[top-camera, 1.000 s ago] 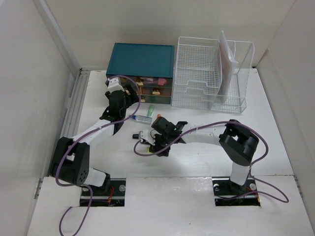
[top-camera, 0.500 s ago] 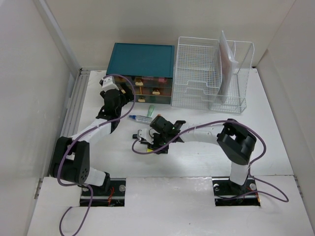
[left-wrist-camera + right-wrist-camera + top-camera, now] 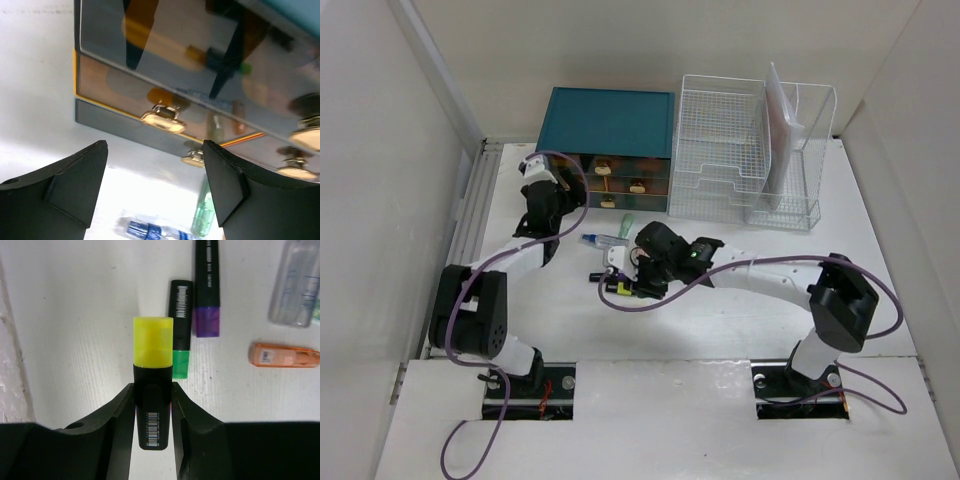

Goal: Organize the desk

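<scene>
The white desk [image 3: 720, 320] holds scattered pens. My right gripper [image 3: 152, 387] is shut on a black highlighter with a yellow cap [image 3: 153, 355], gripping its body with the cap pointing out ahead. In the top view this gripper [image 3: 623, 284] is at the desk's middle left. Just beyond it lie a green-capped highlighter [image 3: 180, 330], a purple-capped one [image 3: 207, 285] and an orange item [image 3: 285, 355]. My left gripper [image 3: 155, 150] is open and empty, facing the cabinet's lower drawers [image 3: 162, 120]; in the top view it [image 3: 550, 200] is by the cabinet's left front corner.
A teal drawer cabinet [image 3: 610, 120] and a white wire basket [image 3: 740, 150] stand along the back. A clear tube with a blue label [image 3: 603, 241] and a green pen [image 3: 626, 226] lie in front of the cabinet. A grey rail [image 3: 470, 210] runs along the left edge.
My left gripper moved only slightly left, staying by the cabinet's left corner. My right arm's elbow swung out to the right while its gripper stayed over the highlighters.
</scene>
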Robot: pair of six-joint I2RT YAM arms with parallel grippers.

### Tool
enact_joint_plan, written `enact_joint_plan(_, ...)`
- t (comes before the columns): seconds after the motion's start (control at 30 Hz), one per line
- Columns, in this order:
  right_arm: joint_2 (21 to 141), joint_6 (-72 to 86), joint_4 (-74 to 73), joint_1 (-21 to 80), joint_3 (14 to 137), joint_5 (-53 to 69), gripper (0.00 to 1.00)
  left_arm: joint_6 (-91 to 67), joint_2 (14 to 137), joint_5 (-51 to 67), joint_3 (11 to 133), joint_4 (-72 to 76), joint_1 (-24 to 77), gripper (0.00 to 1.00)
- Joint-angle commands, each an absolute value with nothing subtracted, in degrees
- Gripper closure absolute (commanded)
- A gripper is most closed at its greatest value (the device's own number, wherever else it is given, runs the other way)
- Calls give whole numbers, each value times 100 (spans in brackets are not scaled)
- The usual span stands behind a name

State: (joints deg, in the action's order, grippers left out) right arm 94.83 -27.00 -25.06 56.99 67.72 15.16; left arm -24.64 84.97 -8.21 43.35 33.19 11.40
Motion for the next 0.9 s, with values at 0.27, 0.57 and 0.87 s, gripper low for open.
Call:
enact_joint_plan(0.27, 8614, -2751, -2435, 4817, 7031, 1160, 100, -2417, 8956, -562, 4465, 3850, 1081, 27)
enact_joint_plan(0.57, 8332, -2751, -2435, 4132, 7031, 1477, 100, -2539, 9062, -203, 4360, 4270, 827, 27)
enact_joint_plan(0.87, 8165, -2751, -2487, 3902, 7031, 1696, 100, -2540, 9228, 316, 4420, 4535, 554, 27)
